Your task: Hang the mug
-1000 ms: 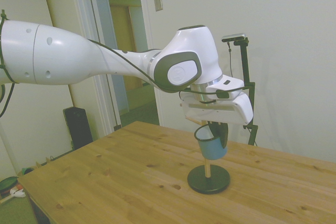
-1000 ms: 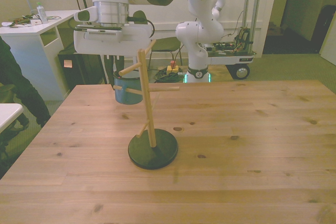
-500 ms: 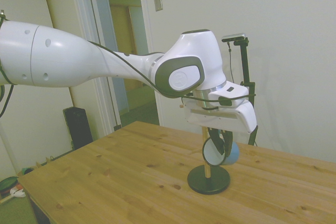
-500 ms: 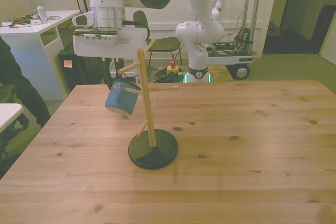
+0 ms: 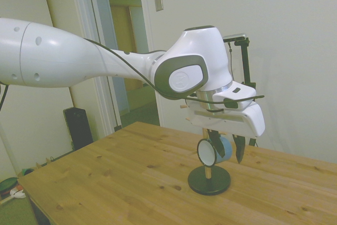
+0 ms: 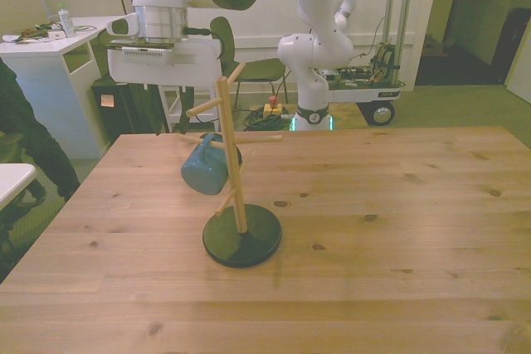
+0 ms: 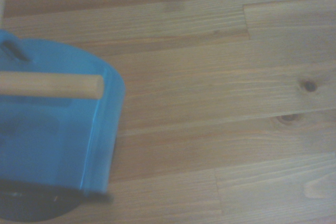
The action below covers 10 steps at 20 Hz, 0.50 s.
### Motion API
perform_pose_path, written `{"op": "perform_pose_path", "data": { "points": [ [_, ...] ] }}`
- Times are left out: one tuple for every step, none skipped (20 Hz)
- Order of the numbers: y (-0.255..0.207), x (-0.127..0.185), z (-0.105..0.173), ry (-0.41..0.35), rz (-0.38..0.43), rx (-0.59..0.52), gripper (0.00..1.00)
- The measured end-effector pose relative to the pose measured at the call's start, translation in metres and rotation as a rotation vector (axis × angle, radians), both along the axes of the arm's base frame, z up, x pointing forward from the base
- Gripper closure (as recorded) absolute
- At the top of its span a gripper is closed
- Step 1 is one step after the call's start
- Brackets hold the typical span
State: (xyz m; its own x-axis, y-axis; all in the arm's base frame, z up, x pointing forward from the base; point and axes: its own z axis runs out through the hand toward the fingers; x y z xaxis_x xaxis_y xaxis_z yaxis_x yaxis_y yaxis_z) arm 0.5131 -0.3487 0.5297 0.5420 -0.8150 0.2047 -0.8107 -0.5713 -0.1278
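The mug (image 6: 206,171) now hangs tipped on 1 peg (image 6: 247,141) of the stand (image 6: 241,238). My hand (image 5: 228,152) has let go and is spread wide, so the job looks done.

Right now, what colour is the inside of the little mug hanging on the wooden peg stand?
White inside; the small blue-teal enamel mug shows it best in the side view.

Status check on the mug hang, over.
Claw open, off the mug. Mug tipped sideways, hanging on a peg of the stand. Nothing in the way.
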Motion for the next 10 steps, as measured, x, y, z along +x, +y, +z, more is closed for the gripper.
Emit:
{"op": "perform_pose_path", "data": {
  "points": [
    [-0.002, -0.002, 0.000, -0.002, -0.003, 0.003, 0.00],
    [-0.004, -0.004, 0.000, -0.004, -0.006, 0.008, 0.00],
    [-0.006, -0.006, -0.002, -0.004, -0.009, 0.013, 0.00],
    [-0.007, -0.008, -0.004, -0.003, -0.011, 0.018, 0.00],
    [-0.007, -0.009, -0.006, -0.004, -0.012, 0.027, 0.00],
    [-0.007, -0.010, -0.008, -0.005, -0.013, 0.036, 0.00],
    [-0.007, -0.011, -0.011, -0.004, -0.014, 0.043, 0.00],
    [-0.006, -0.012, -0.014, -0.001, -0.014, 0.049, 0.00],
    [-0.005, -0.012, -0.017, 0.003, -0.014, 0.054, 0.00],
    [-0.005, -0.013, -0.019, 0.006, -0.014, 0.057, 0.00]
  ]
}}
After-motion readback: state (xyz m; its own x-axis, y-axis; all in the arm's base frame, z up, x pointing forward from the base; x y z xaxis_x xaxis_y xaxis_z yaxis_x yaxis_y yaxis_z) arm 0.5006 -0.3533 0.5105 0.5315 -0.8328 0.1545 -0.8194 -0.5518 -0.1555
